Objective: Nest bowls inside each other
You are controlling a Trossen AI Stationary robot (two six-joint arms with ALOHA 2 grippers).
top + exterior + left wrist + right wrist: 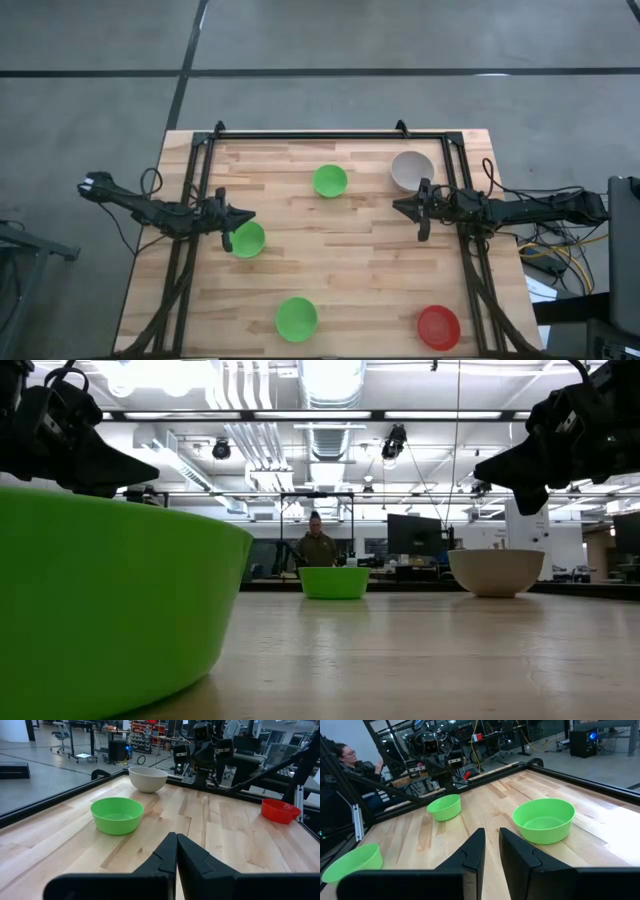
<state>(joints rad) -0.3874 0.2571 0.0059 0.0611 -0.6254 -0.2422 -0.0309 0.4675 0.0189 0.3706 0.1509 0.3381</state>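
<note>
Five bowls rest on their bases on the wooden table (350, 270). A green bowl (330, 181) and a grey-white bowl (411, 170) stand toward the far side. A second green bowl (247, 239) is at the left, a third green bowl (296, 318) and a red bowl (438, 327) are near the front edge. My left gripper (248, 215) hovers shut just beyond the left green bowl, pointing toward the table's middle. My right gripper (400, 206) hovers beside the grey-white bowl, its fingers (475, 850) a narrow gap apart with nothing between them.
A black metal frame (330, 133) runs along the table's far and side edges. Bare wood lies between the two grippers in the table's middle. A person (350, 762) sits beyond the table's left side, and another person (317, 545) shows in the room behind.
</note>
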